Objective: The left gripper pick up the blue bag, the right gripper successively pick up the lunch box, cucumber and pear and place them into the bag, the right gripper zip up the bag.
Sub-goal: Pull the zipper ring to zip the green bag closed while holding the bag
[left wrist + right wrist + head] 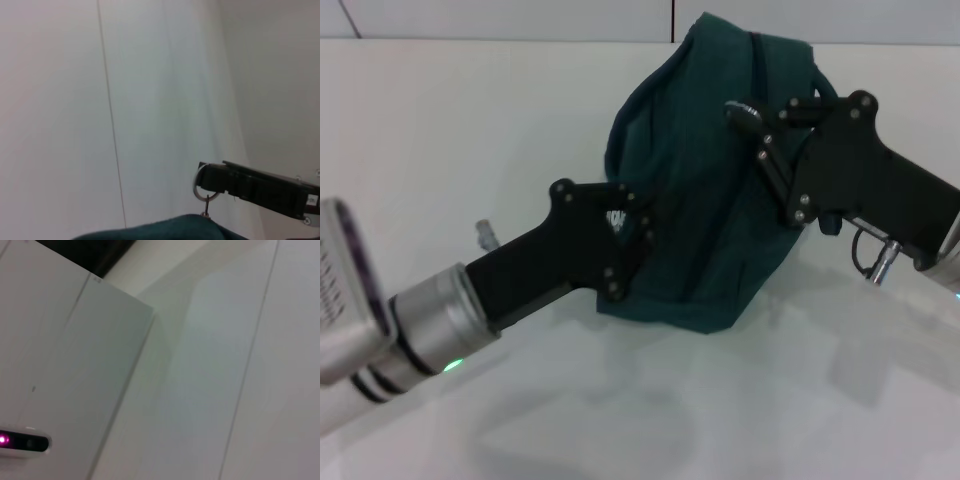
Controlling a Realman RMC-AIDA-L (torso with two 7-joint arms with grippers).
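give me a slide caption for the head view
Left end effector holds the bag on the table while the right end effector works at its top.

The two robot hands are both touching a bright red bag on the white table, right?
Not quite. The bag is dark blue-green, not red, as the head view shows. The rest holds: the left gripper and right gripper are both against it on the white table.

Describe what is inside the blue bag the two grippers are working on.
Nothing inside the blue bag is visible: its fabric covers the contents. The left gripper is at its side and the right gripper near its top, so no lunch box, cucumber or pear shows.
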